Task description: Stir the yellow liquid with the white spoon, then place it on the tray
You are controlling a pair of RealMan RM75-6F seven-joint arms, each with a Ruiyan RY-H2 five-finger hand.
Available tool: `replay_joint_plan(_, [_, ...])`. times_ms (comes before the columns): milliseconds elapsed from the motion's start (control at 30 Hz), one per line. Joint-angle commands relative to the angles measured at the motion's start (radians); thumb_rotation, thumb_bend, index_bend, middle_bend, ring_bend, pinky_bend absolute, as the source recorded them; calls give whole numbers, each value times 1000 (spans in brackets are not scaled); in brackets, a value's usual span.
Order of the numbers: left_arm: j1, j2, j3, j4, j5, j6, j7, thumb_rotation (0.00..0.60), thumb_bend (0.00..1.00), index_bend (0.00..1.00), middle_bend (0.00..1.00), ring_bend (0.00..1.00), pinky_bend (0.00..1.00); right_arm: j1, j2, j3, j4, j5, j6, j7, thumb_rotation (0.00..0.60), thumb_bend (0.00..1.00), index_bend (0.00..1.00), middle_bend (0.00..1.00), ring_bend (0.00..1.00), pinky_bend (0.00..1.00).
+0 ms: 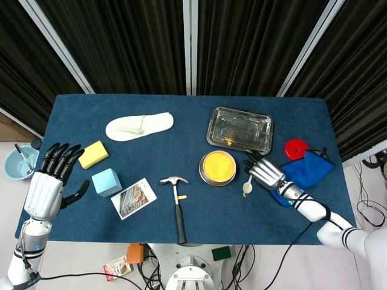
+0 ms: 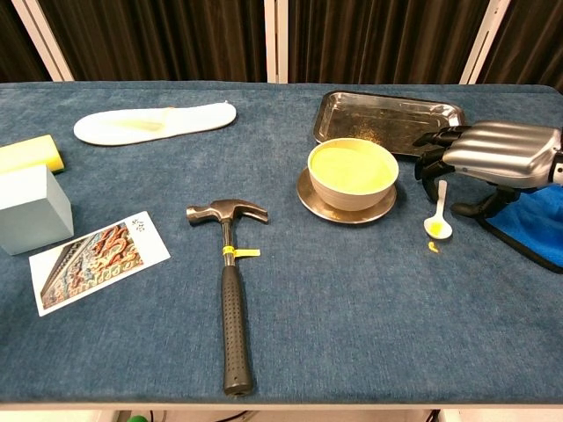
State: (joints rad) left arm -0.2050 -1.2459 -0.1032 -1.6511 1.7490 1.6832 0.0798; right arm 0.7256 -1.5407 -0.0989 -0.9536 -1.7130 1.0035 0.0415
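A bowl of yellow liquid (image 1: 218,167) (image 2: 352,171) stands on a metal saucer, in front of the steel tray (image 1: 240,130) (image 2: 387,114). The white spoon (image 1: 247,186) (image 2: 438,215) lies on the table right of the bowl, with yellow in its scoop. My right hand (image 1: 266,174) (image 2: 501,154) hovers low beside it with its fingers stretched toward the bowl. Its fingertips (image 2: 431,167) are at the top end of the spoon's handle, and no grip shows. My left hand (image 1: 48,184) is held up with spread fingers at the table's left edge, holding nothing.
A hammer (image 2: 230,290) lies in the front middle, with a photo card (image 2: 97,259), a light blue block (image 2: 31,207) and a yellow sponge (image 2: 31,154) to the left. A white insole (image 2: 154,121) lies at the back left. A blue cloth (image 1: 305,172) and a red disc (image 1: 296,148) are under and behind my right arm. A yellow drop (image 2: 432,247) marks the table.
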Motion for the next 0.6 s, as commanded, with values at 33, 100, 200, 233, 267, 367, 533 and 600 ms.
replay_joint_plan(33, [2,0,1,1,1,2,-1,587,284,131,127,85,86,4,-11,2,10,-4,4,-1,600,433,473,239,34,119])
replay_joint_plan(100, [3,0,2,2,1,4,-2,583,284,131,127,85,86,5,-16,2,16,-5,5,1,600,433,473,239,34,119])
replay_joint_plan(200, [4,0,3,3,1,4,-3,586,283,131,127,85,87,6,-21,0,23,-6,4,6,600,434,473,239,34,119])
replay_joint_plan(233, [4,0,3,3,1,3,-4,585,284,131,127,85,87,6,-24,-2,27,-7,5,7,600,434,473,239,35,119])
replay_joint_plan(267, [4,1,3,3,1,3,-4,579,284,131,127,85,87,5,-26,-3,31,-8,7,8,600,434,473,241,37,119])
replay_joint_plan(367, [2,0,2,3,2,1,-3,585,284,131,127,85,87,2,-34,-5,43,-9,14,15,600,436,480,247,41,119])
replay_joint_plan(533, [-1,-1,3,3,3,-4,-2,583,284,131,127,85,87,-1,-46,-8,65,-12,22,28,600,439,492,254,42,119])
replay_joint_plan(600, [0,-2,3,4,2,-5,-3,585,284,131,127,85,87,-2,-51,-9,73,-14,26,32,600,439,501,257,42,118])
